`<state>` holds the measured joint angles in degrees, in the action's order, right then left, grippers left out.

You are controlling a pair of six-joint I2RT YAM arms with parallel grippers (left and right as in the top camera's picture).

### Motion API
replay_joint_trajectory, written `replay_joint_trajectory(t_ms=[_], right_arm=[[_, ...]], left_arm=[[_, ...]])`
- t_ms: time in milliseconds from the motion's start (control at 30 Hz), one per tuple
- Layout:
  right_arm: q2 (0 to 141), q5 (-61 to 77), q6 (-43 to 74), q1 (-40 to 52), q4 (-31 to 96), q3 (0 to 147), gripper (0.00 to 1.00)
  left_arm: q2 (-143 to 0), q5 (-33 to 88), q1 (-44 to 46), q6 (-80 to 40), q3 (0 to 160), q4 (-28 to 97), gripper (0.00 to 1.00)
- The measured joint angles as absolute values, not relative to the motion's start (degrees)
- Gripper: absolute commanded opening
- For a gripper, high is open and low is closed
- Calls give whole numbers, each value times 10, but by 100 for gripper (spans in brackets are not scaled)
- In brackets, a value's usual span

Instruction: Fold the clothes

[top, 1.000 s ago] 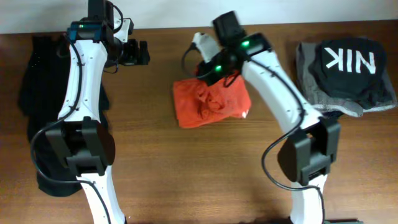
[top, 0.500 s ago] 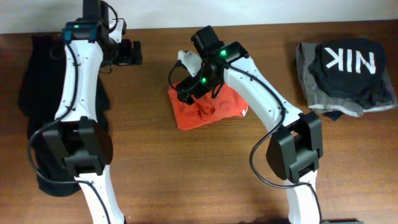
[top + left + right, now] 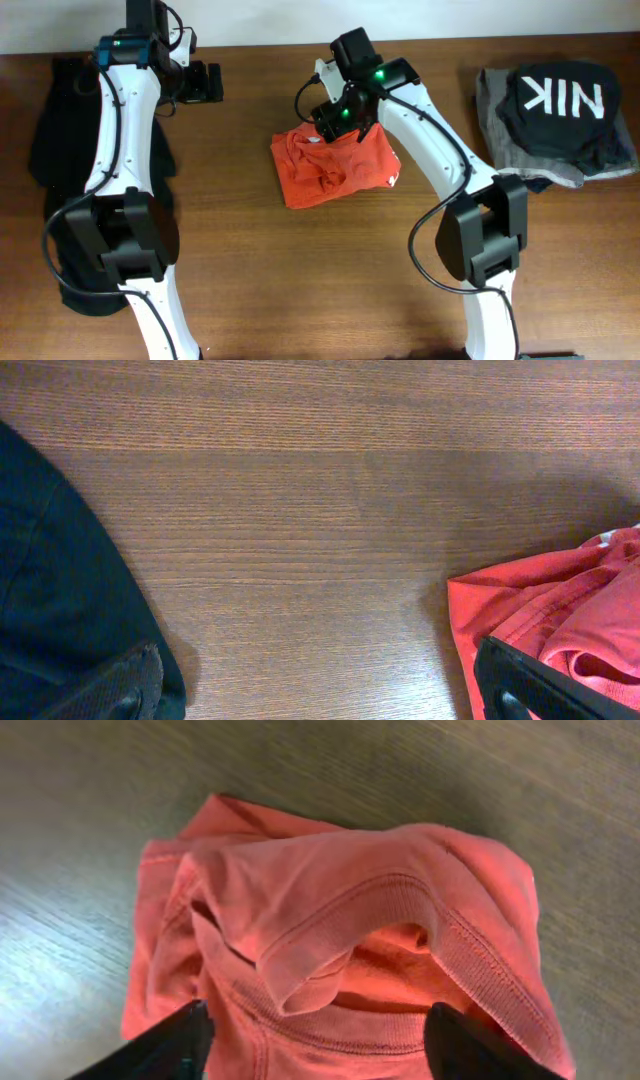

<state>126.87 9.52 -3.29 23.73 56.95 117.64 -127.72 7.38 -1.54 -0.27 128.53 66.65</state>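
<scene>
Shirt: the orange-red T-shirt is lying mid-tabletop as a rumpled, roughly squared bundle, with its collar ridge puckering upward.
Right end effector: I am lowering it over the bundle's far edge, fingers spread wide, gripping nothing.
Left end effector: I am holding it well apart from the shirt, fingers apart and empty.
Risk: if I am pinching only the raised collar layer, I am likely dragging the fold open.
Change: half a second ago I was reaching over the near-left corner; now I am lowering toward the bundle, and it is staying put.
</scene>
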Motion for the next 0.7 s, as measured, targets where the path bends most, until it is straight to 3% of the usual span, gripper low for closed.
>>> replay_joint_trajectory(t_ms=[200,467,700], right_arm=[[1300,97,-5,239,569,1176,47],[1314,100,16,244,531,1176,5],[1314,106,23,269,496,1176,4]], left_arm=[[-1277,74,-15,-3,1285,666,99],[-1277,72,-15,-3,1285,666,99],[-1277,72,-15,-3,1285,666,99]])
